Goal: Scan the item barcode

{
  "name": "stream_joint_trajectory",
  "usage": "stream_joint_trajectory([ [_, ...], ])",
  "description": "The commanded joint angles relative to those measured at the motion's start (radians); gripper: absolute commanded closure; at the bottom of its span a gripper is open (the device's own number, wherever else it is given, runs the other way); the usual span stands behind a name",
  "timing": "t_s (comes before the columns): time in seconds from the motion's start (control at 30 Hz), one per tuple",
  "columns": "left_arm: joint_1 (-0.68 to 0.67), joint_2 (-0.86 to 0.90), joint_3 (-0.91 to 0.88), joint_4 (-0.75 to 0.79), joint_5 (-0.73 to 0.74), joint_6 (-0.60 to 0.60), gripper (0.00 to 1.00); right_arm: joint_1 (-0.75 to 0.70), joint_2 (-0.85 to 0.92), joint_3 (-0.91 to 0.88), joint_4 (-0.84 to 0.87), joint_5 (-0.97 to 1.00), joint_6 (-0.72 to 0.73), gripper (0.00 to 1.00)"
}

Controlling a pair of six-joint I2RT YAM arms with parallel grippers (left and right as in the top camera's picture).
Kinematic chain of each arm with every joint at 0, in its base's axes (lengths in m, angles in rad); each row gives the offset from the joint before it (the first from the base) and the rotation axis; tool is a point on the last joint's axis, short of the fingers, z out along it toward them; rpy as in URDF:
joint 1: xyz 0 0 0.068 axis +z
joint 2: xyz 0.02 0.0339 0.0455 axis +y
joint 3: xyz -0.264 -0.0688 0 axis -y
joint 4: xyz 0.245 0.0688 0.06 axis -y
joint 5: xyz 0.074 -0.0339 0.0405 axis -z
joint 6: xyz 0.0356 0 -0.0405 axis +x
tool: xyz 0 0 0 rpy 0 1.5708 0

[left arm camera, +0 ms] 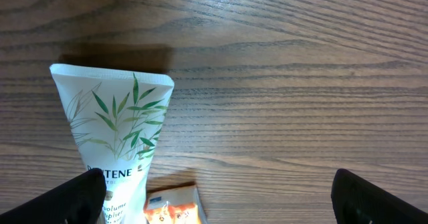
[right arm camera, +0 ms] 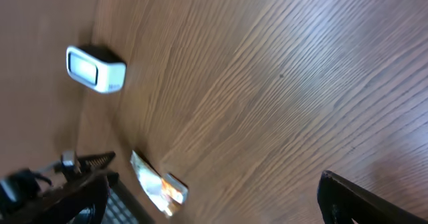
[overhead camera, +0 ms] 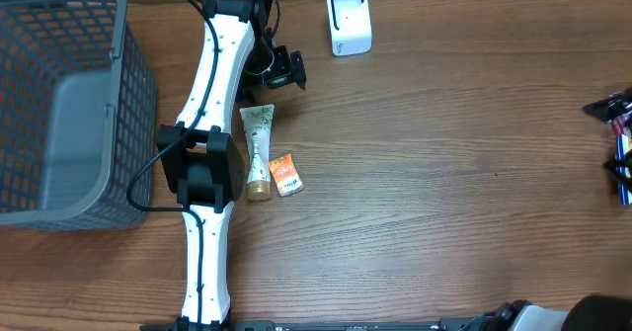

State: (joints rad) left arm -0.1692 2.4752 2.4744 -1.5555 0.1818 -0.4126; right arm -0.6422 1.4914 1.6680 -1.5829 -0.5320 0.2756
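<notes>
**A:** From above, what sits leftmost?

**B:** A grey basket [overhead camera: 59, 104] at the edge of the surface [overhead camera: 444, 173]. Next comes the left claw [overhead camera: 286, 71], near the crimped end of the tube [overhead camera: 259, 148]. The overhead view doesn't show its jaws clearly.

**A:** Its wrist camera does. The fingertips [left arm camera: 67, 200] sit at the bottom corners, spread wide open. That view also shows the tube's leaf print.

**B:** The tube lies flat, with an orange packet [overhead camera: 286, 174] just beside its cap. The white scanner [overhead camera: 349, 21] stands well apart to the right.

**A:** And the right claw [right arm camera: 210, 197]?

**B:** The overhead misses it. Its own camera shows the fingers gaping open over bare wood, with the scanner and tube far off.
</notes>
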Motion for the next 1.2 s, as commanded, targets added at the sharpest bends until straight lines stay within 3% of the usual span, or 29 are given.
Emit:
stream_joint_trajectory([
  [0.0,0.005,0.01,-0.006,0.003,-0.001,-0.007,0.0,0.043,-0.078,-0.075,0.014,0.025,-0.041,0.0],
  [0.17,0.005,0.01,-0.006,0.016,0.033,-0.022,0.0,0.102,-0.167,-0.224,0.072,0.026,-0.036,0.0],
  [0.27,0.005,0.01,-0.006,-0.087,0.116,-0.018,0.0,0.13,-0.197,-0.327,0.105,0.026,-0.014,0.0],
  [0.43,0.005,0.01,-0.005,-0.125,0.262,0.133,0.02,0.157,-0.257,-0.486,0.209,0.023,-0.01,0.0],
  [0.5,0.005,0.009,-0.005,-0.135,0.262,0.158,0.1,0.157,-0.294,-0.533,0.248,0.023,-0.011,0.0],
  [0.7,-0.016,-0.071,-0.005,-0.135,0.256,0.15,0.12,0.157,-0.414,-0.602,0.298,0.087,-0.01,0.0],
  [1.17,-0.144,-0.523,-0.043,-0.135,-0.021,0.076,0.0,0.157,-0.48,-0.676,0.434,0.124,0.029,0.0],
])
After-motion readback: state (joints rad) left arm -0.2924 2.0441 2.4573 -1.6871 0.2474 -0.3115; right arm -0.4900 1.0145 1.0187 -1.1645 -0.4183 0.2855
